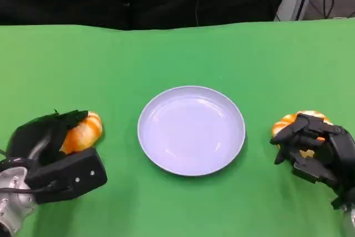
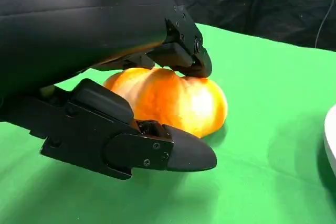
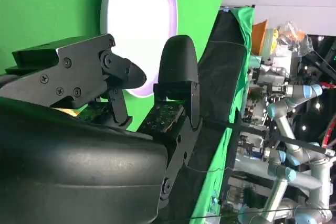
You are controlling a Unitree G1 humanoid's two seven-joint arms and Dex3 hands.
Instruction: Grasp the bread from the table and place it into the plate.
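A pale lilac plate (image 1: 191,130) lies at the middle of the green table, with nothing in it. To its left, an orange-glazed bread (image 1: 84,131) rests on the cloth, and my left hand (image 1: 52,156) wraps around it. In the left wrist view, fingers (image 2: 184,56) press on the top of this bread (image 2: 173,100) and the thumb (image 2: 168,153) lies along its near side. To the right of the plate, a second bread (image 1: 302,119) sits under my right hand (image 1: 316,148), whose fingers curl over it. A sliver of that bread (image 3: 68,112) shows beneath the palm.
The green cloth (image 1: 177,54) runs back to a dark curtain behind the table. In the right wrist view the plate (image 3: 139,24) lies ahead of the fingers, and other robot arms (image 3: 283,124) stand beyond the table's edge.
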